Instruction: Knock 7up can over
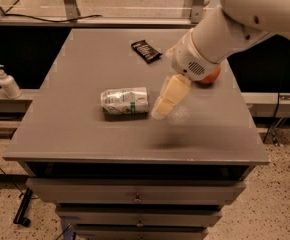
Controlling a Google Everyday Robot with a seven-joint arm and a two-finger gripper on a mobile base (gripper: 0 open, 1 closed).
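The 7up can [125,102], whitish-silver with green print, lies on its side near the middle of the grey cabinet top [85,59]. My gripper [161,112], with cream fingers pointing down and left, hovers just right of the can, above the surface and apart from it. The white arm comes in from the upper right.
An orange-red apple [212,76] sits at the right, mostly hidden behind my wrist. A black snack packet [146,51] lies at the back of the top. A white pump bottle [7,83] stands on a ledge at the left. Drawers are below the front edge.
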